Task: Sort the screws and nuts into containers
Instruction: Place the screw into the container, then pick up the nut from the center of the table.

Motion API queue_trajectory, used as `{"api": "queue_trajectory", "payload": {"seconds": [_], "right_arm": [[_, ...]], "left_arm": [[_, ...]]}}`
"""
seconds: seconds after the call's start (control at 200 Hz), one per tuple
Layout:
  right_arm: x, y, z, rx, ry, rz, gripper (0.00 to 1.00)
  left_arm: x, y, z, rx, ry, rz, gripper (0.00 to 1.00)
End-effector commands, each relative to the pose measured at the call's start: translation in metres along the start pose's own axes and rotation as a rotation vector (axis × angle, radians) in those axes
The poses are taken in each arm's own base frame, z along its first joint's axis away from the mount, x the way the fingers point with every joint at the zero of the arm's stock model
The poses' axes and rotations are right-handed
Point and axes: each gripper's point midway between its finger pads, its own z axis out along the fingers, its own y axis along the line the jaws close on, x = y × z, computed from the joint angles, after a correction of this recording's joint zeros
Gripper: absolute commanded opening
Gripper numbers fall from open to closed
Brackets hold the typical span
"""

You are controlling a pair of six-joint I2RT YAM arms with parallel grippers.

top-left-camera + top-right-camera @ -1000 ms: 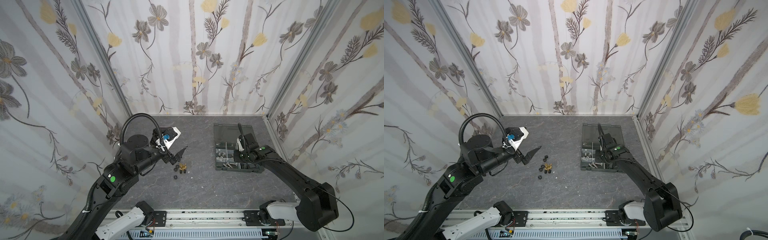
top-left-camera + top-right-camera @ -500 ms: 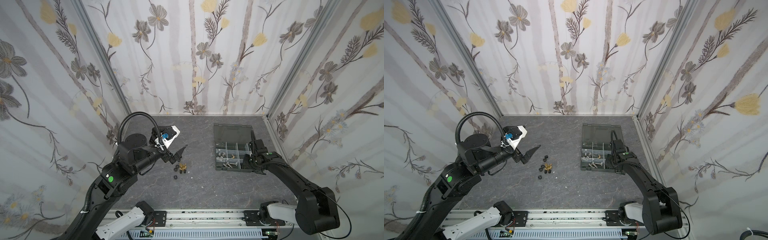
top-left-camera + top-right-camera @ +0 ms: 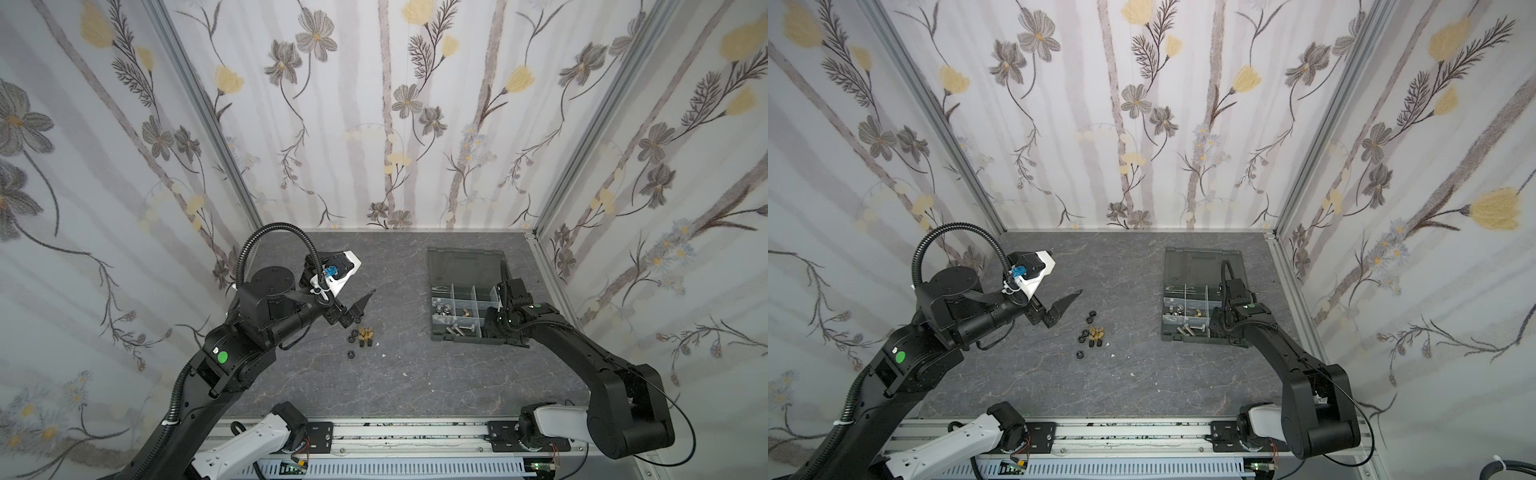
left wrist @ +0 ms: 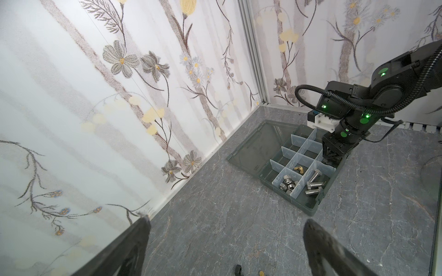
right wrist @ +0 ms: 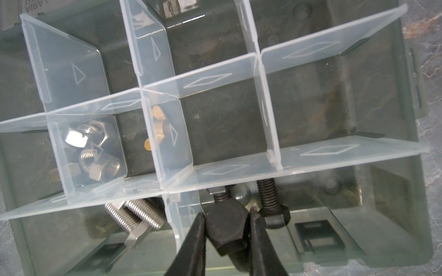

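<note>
Black screw point(image 5: 226, 231) — pinched by right gripper point(image 5: 228, 215) | left gripper point(image 4: 226, 220) agape

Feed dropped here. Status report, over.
Right fingers shut on black screw, low in box compartment. Left fingers open, empty, near loose nuts. Nothing blocking.

Tabletop point(image 3: 415, 374): veined grey; walls point(image 3: 374, 124): white, grey-yellow floral; organizer box point(image 3: 465, 266): dark grey; nuts point(image 3: 365, 331): black, brass; black screw point(image 5: 227, 229)
</note>
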Motion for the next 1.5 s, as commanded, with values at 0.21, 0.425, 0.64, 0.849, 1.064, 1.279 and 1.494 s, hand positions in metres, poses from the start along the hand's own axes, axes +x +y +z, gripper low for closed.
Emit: {"api": "queue_trajectory", "payload": {"seconds": [0.21, 0.425, 0.64, 0.849, 1.064, 1.279, 1.494], "right_arm": [[-0.008, 0.005, 0.0, -0.013, -0.014, -0.032, 0.39], [-0.024, 0.029, -0.03, -0.073, -0.071, -0.109, 0.42], [-0.026, 0.115, -0.056, -0.144, -0.11, -0.373, 0.45], [0.003, 0.221, -0.054, -0.262, -0.078, -0.62, 0.41], [0.069, 0.317, -0.026, -0.322, 0.025, -0.869, 0.46], [0.116, 0.37, -0.011, -0.381, 0.082, -1.028, 0.51], [0.133, 0.378, 0.006, -0.357, 0.121, -1.124, 0.53]], "left_arm": [[-0.005, 0.0, -0.006, -0.004, -0.026, 0.003, 1.0], [-0.005, 0.0, -0.008, -0.006, -0.031, 0.003, 1.0], [-0.008, 0.001, -0.007, -0.005, -0.035, 0.005, 1.0], [-0.009, 0.001, -0.008, -0.003, -0.041, 0.004, 1.0], [-0.01, 0.001, -0.01, -0.004, -0.046, 0.006, 1.0], [-0.009, 0.001, -0.013, -0.008, -0.051, 0.007, 1.0], [-0.012, 0.001, -0.017, -0.012, -0.066, 0.008, 1.0]]}}
